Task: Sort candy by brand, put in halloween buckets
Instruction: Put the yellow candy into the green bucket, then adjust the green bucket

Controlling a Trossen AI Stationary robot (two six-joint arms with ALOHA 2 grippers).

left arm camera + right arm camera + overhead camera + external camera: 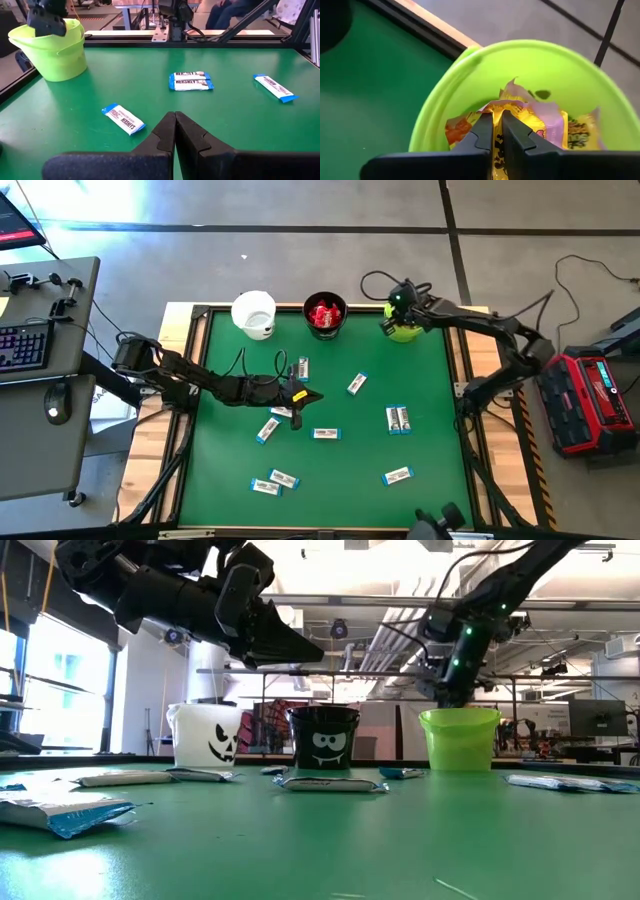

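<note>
Right gripper inside lime green bucket, fingers closed on yellow-and-pink candy, left gripper closed and empty, well apart from that bucket, above white-and-blue bars, red candy in black bucket beside it.

I find both arms finished in matte black throughout, built of chunky jointed segments. The left arm carries a loose black cable looping off its forearm, with a small yellow marking near the wrist. The right arm trails a similar black cable that arcs above its wrist, where a green indicator light glows. The left gripper shows two dark, wedge-shaped fingers with stepped inner faces. The right gripper has matching fingers of black moulded plastic.
</note>
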